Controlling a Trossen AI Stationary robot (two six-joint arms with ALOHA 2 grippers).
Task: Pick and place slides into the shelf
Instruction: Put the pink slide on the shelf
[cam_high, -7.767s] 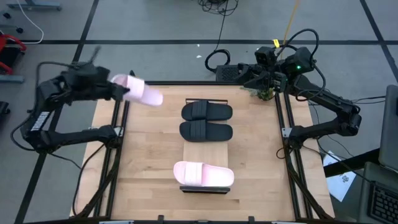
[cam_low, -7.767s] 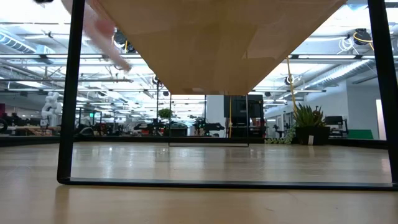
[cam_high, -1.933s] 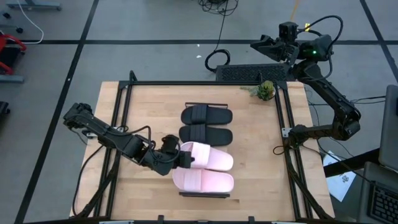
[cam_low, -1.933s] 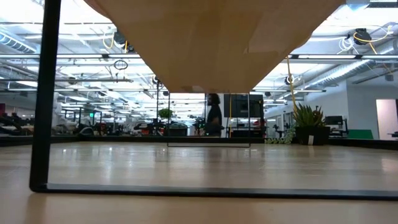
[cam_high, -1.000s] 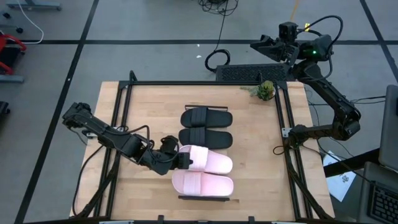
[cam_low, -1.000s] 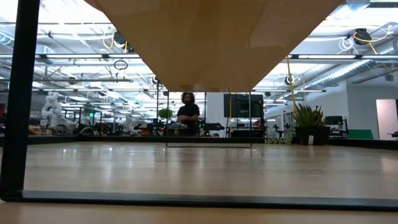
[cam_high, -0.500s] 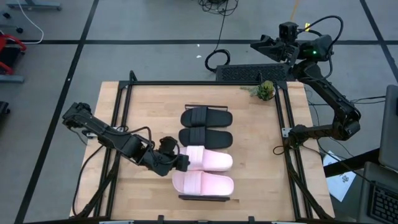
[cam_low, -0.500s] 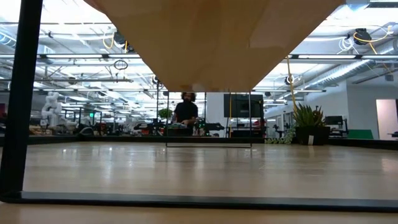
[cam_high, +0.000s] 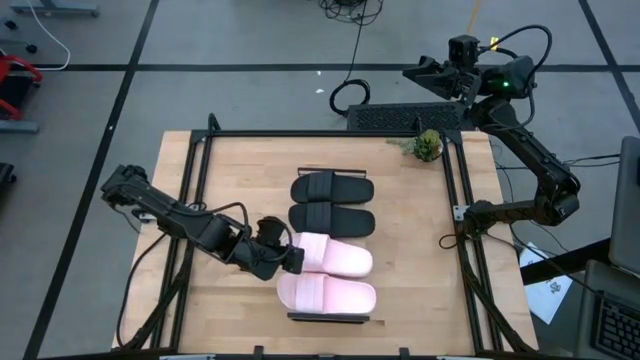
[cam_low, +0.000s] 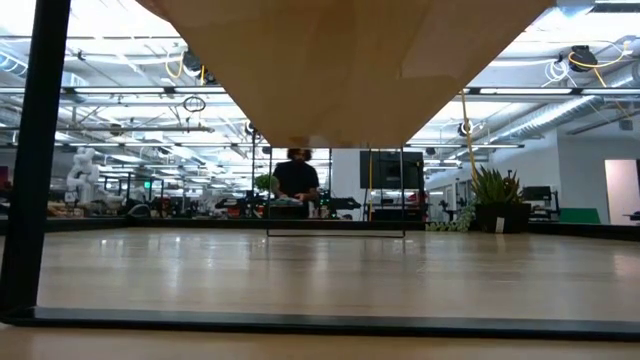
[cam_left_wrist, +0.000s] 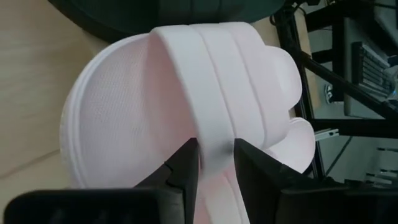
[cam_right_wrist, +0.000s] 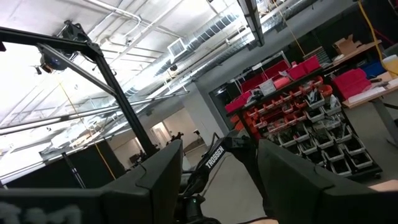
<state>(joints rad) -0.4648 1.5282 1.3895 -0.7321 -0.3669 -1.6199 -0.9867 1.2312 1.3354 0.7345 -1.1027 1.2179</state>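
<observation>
Here, left claw (cam_high: 293, 259) clenched on the wide ribbed strap of a pale pink foam slide sandal (cam_high: 335, 257), pinched between both dark fingers (cam_left_wrist: 184, 167) near the strap's edge. Resting now on the long light-wood shelf panel (cam_high: 330, 316), third in a row: two black slide sandals (cam_high: 331, 187) farther back, a second pale pink slide sandal (cam_high: 327, 294) at the near end, touching the held one. Shelf standing on the larger wooden desk (cam_high: 232, 180).

Probably light and soft, a little springy; strap bending under the pinch, so likely to swing when lifted. Strap the natural place to take hold, near its middle for balance; sole too broad and smooth.

Right claw (cam_high: 420, 72) raised well beyond the far desk corner, released, fingers apart, holding nothing.

Readable writing: only "TROSSEN" on an arm link (cam_right_wrist: 216, 157) in the right wrist view. No brand visible on any sandal.
</observation>
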